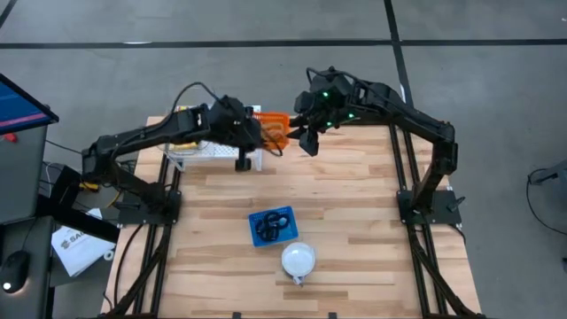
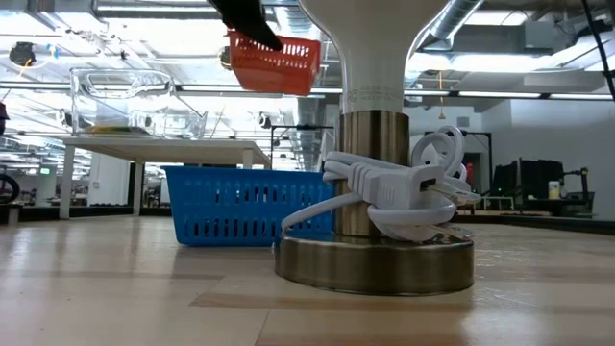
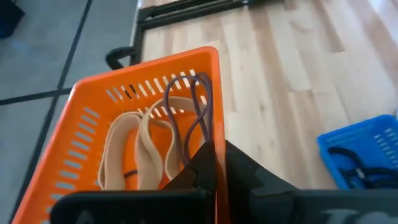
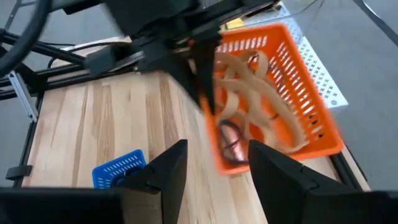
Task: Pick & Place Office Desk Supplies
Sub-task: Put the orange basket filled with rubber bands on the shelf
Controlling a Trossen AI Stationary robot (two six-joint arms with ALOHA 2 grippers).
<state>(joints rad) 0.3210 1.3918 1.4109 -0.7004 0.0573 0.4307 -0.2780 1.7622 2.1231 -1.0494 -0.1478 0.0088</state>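
My left gripper (image 4: 199, 93) held the orange basket (image 4: 273, 93) of tan rubber bands (image 3: 143, 149) aloft, fingers clamped on its wall; right gripper (image 4: 211, 165) hovered beside, fingers apart, empty.

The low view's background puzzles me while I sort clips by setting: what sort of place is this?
Likely a lab or workshop hall: exposed ceiling ducts, a work table behind, and a wooden robot table on a concrete floor.
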